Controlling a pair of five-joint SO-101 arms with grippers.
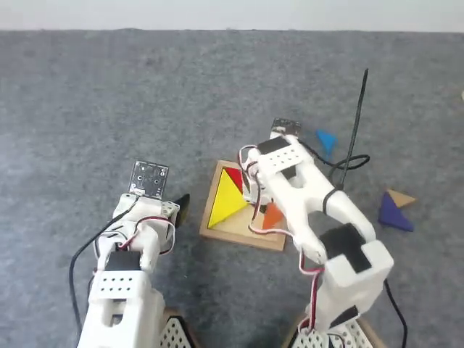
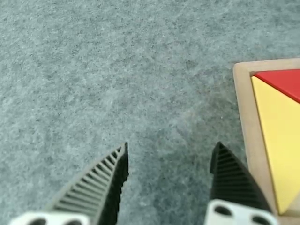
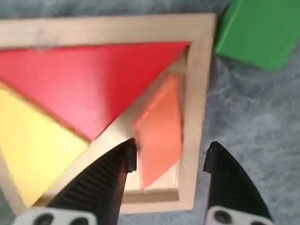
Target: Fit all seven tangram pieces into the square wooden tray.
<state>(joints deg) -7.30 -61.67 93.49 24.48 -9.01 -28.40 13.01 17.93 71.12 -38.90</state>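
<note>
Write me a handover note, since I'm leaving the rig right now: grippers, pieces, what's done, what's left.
Left gripper: open, empty, over the carpet beside the wooden tray.
Right gripper: open, above the orange parallelogram, which lies in the tray.
Done: red triangle, yellow triangle and orange parallelogram are in the tray; I cannot tell whether the parallelogram sits flat.
Left: green piece just outside a tray corner; blue triangle, purple triangle and tan triangle lie on the carpet.
</note>
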